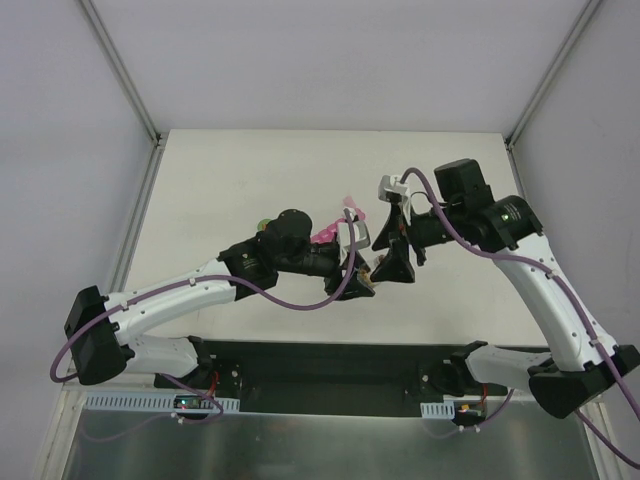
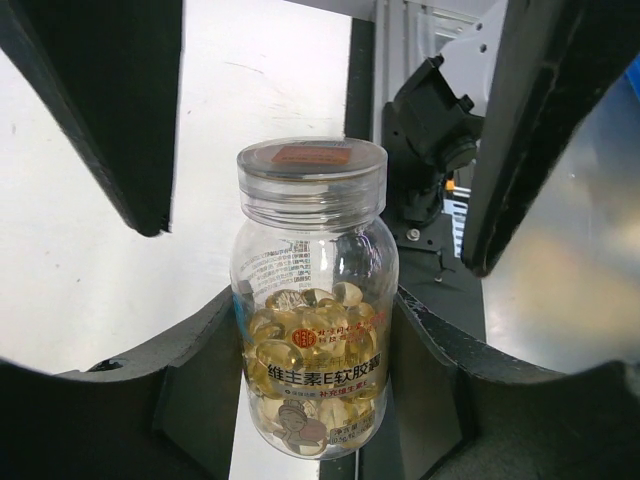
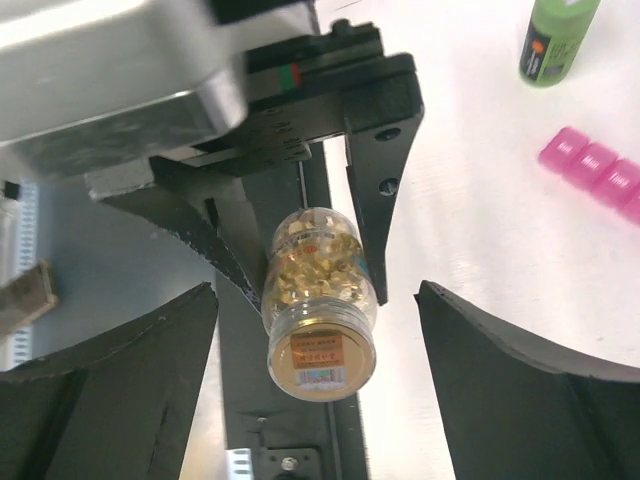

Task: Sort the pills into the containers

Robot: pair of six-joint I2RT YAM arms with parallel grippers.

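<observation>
My left gripper point(image 2: 315, 385) is shut on a small clear bottle point(image 2: 312, 290), held off the table with its clear screw cap point(image 2: 311, 175) on. The pills point(image 2: 300, 330), small amber capsules, fill its lower half. My right gripper point(image 3: 315, 345) is open and faces the cap point(image 3: 320, 362). Its fingers point(image 2: 130, 110) stand wide on either side of the cap without touching. In the top view the two grippers meet at mid-table, left point(image 1: 358, 280) and right point(image 1: 392, 255). The containers, a pink pill organizer point(image 3: 598, 175), lie on the table, partly hidden behind my left arm in the top view point(image 1: 333, 230).
A green bottle with a green cap point(image 3: 555, 40) lies on the table beyond the organizer. The black base plate point(image 1: 330, 365) runs along the near edge under both arms. The white table top point(image 1: 260, 180) has grey walls on three sides.
</observation>
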